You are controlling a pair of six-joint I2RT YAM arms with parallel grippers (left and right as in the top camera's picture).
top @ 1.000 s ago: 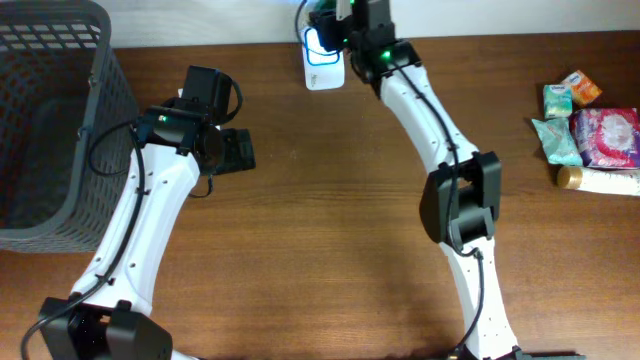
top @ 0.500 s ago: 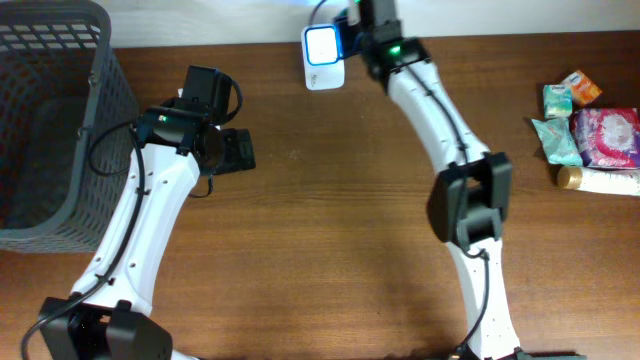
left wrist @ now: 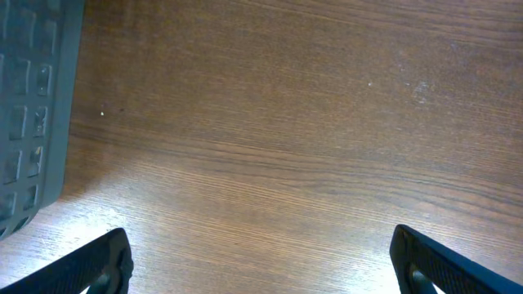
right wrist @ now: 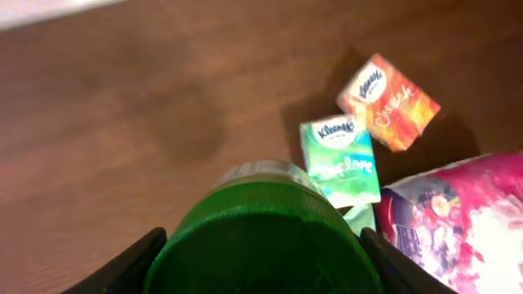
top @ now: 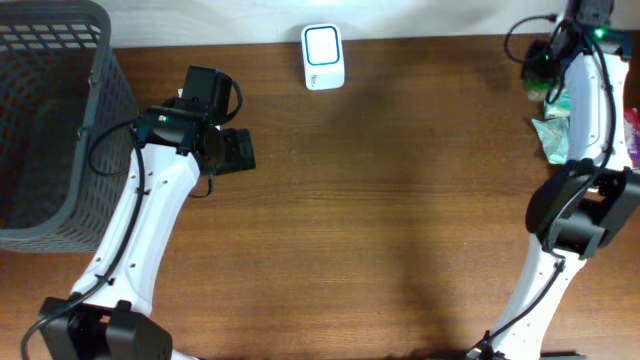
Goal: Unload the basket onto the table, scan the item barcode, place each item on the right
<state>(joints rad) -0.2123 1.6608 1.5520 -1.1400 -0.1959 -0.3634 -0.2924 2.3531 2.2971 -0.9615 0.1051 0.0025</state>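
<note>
A round container with a green lid [right wrist: 265, 237] fills the bottom of the right wrist view. My right gripper [right wrist: 265, 257] is opening around it, one dark finger against each side. It hangs above the wood beside the packs at the far right. In the overhead view that gripper sits at the top right corner [top: 588, 12], and the container is hard to make out there. The white scanner [top: 323, 57] with its blue-lit window stands at the back middle of the table. My left gripper [top: 236, 151] hovers open over bare wood, and nothing lies between its fingers [left wrist: 102, 261].
A dark mesh basket [top: 45, 120] stands at the left; its wall shows in the left wrist view [left wrist: 29, 106]. Below the right gripper lie an orange Kleenex pack [right wrist: 388, 102], a green Kleenex pack [right wrist: 339, 155] and a pink floral pack [right wrist: 458, 220]. A teal pack [top: 553, 140] lies by the right arm.
My right arm has swung from the scanner at the back middle over to the far right, carrying the green-lidded container. The left arm has not moved.
</note>
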